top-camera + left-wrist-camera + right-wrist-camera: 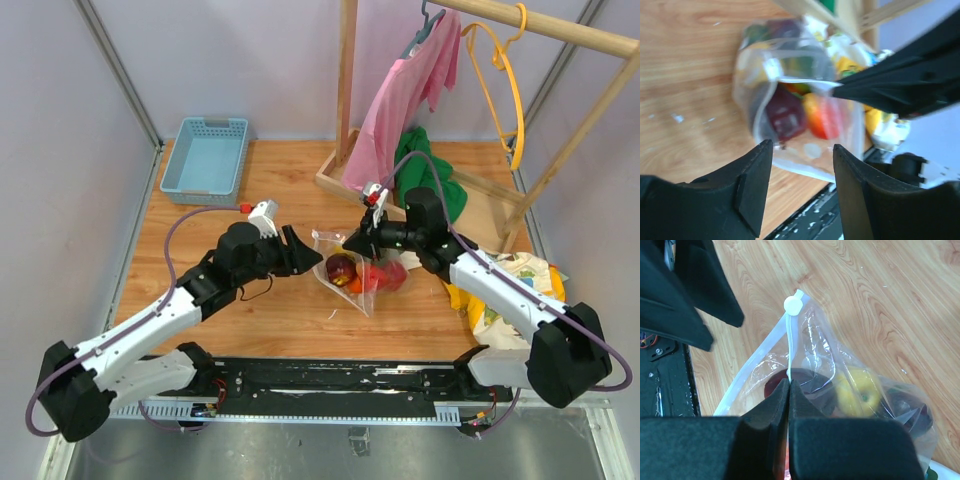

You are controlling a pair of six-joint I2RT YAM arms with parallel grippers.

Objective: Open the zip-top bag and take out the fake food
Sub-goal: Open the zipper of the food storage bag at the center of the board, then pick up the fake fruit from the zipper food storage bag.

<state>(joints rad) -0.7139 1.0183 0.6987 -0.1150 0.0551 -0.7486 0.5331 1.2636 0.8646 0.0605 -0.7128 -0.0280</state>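
Observation:
The clear zip-top bag [356, 294] lies mid-table on the wood, with fake food inside: a dark red piece [340, 268] and red ones [386, 275]. My right gripper [789, 383] is shut on the bag's white zip strip [789, 347], below the round slider [791, 305]; a yellow fruit [855, 390] shows through the plastic. My left gripper [801, 149] stands open just left of the bag [805, 160], with nothing between its fingers. In its view the dark red piece [785, 114] and an orange-red piece [822, 116] sit behind the plastic.
A blue basket [206, 155] stands at the back left. A wooden rack [347, 90] with a pink garment [405, 95] and a yellow hanger [508, 95] fills the back right, green cloth [440, 180] at its foot. Yellow-and-white cloth [512, 285] lies right.

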